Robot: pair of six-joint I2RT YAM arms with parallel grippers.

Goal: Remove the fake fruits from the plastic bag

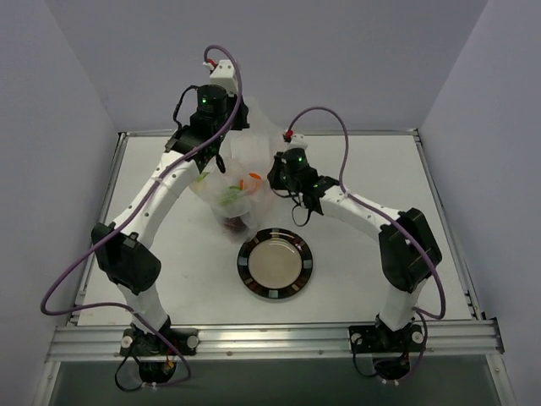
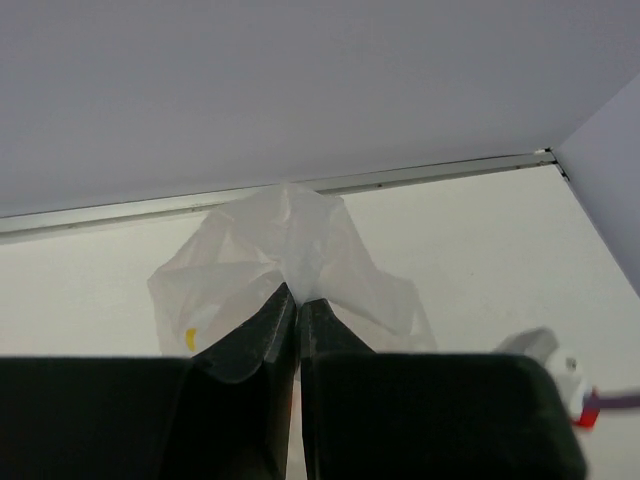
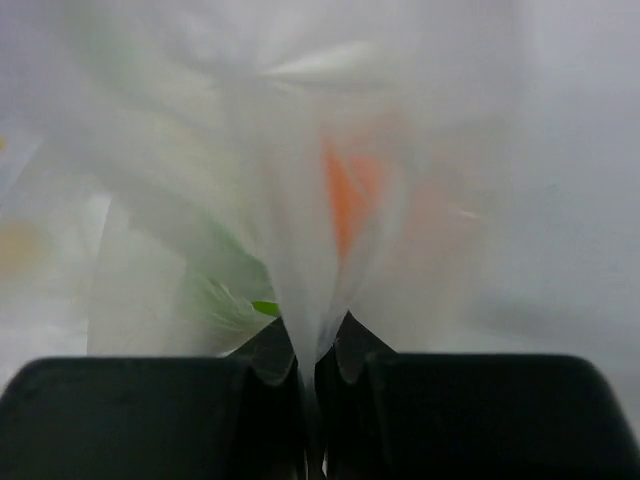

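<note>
Nearest the arm bases, the round dark-rimmed plate (image 1: 245, 264) sits bare on the white table (image 1: 194, 288). Just off its rim at 11 o'clock, here's the clear wrinkly plastic bag (image 1: 221, 173), its bottom sagging onto the table and its top pulled up. The fruits are inside it! The dark maroon fruit (image 1: 234, 223) lies lowest, at the bag's 6 o'clock end, just beside the plate. Above it is the bright green fruit (image 1: 230, 194), and the orange fruit (image 1: 252, 180) sits at about 2 o'clock from the green one.

Now the right gripper (image 3: 317, 340), coming in at the bag's 3 o'clock side. Its wrist view shows both fingers pinched together on a fold of film, with nothing but plastic between them. Orange glows through the film at 12 o'clock from the fingertips and green shows at 10 o'clock, both blurred.

Further back, at the bag's 12 o'clock end, the left gripper (image 2: 297, 300) has its fingertips clamped tight on the gathered film, which puffs out beyond them. A small yellow patch (image 2: 190, 340) shows through the bag at 8 o'clock from the tips. Beyond that come the table's far edge and the grey back wall (image 2: 300, 80).
</note>
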